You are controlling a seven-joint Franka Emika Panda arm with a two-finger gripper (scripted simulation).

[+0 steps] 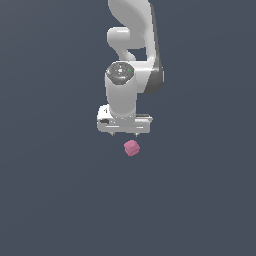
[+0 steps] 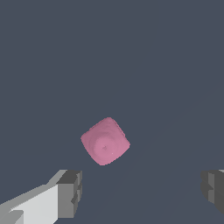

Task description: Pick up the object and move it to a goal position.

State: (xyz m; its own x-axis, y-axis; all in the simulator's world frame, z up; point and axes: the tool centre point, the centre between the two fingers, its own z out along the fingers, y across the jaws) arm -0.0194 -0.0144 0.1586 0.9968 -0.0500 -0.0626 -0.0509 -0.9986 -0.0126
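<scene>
The object is a small pink, matte, cube-like lump (image 1: 131,148) with rounded edges, lying on the dark grey floor. In the exterior view my white gripper (image 1: 125,134) hangs just above and behind it, fingers pointing down. In the wrist view the pink lump (image 2: 105,141) lies ahead of the fingertips, outside the gap between them. My gripper (image 2: 142,192) is open wide and empty; one grey pad (image 2: 70,192) and the other pad (image 2: 214,189) stand far apart. No goal marker shows in either view.
A plain dark grey surface (image 1: 60,200) fills both views. The white arm (image 1: 132,45) rises behind the gripper to the exterior view's upper edge. No other objects are in view.
</scene>
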